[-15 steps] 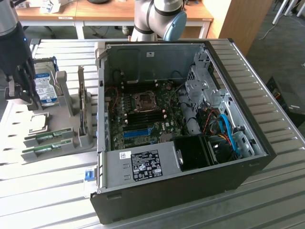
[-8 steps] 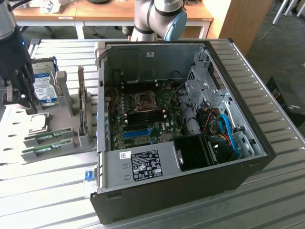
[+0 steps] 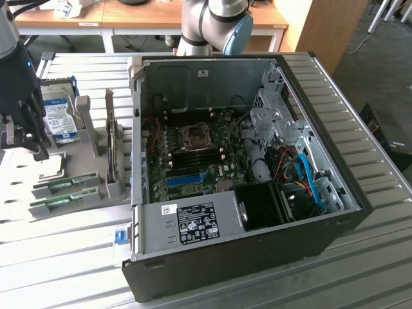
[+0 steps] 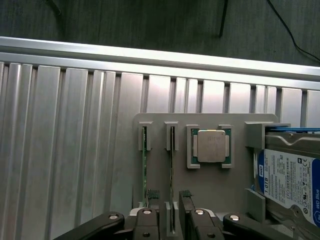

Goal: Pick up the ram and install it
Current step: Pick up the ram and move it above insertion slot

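The jaws are hanging spread either side of one ram [image 4: 172,160] standing in its tray [image 4: 210,190] slot on the table [image 4: 75,150]; nothing is being gripped yet, so pickup and installing are remaining.

We read this as a robotics lab or test workshop. A slatted aluminium worktable [image 3: 58,257] carries an open desktop computer case [image 3: 257,257] in the middle of the exterior view, with its motherboard [image 3: 193,154] bare. At nine o'clock a grey fixture block [image 3: 87,164] keeps loose parts in cut slots, among them a hard drive [image 3: 61,119] and a processor [image 4: 211,146]. A robot arm [image 3: 215,26] stands at twelve o'clock. Wooden desks [image 3: 129,16] sit behind at eleven o'clock. The dark floor [image 3: 364,71] is at two o'clock, and the wrist view has a cable [image 4: 223,17] lying on it.
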